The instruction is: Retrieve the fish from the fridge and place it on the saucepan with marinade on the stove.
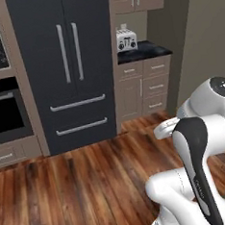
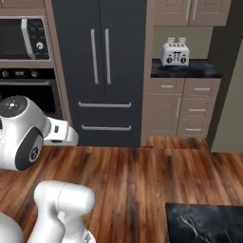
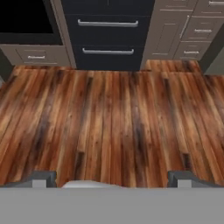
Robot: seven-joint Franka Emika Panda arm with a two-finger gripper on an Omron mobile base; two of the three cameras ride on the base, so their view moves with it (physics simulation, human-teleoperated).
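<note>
The fridge [image 1: 67,65] [image 2: 102,61] stands straight ahead across the wooden floor, tall and dark charcoal. Both its doors and its two lower drawers [image 3: 107,35] are shut. The fish is hidden, and the saucepan, marinade and stove are out of view. My gripper [image 3: 113,179] is open, its two dark fingertips [image 3: 43,177] far apart with nothing between them. It hangs over the floor well short of the fridge, looking toward the drawers. My arm is folded close to the base.
A black built-in oven [image 1: 6,114] [image 2: 28,90] sits left of the fridge, with a microwave [image 2: 23,38] above it. To the right, a toaster [image 1: 126,39] [image 2: 175,53] stands on a dark counter [image 2: 185,70] over drawers. A dark marble counter corner [image 2: 204,223] lies near right.
</note>
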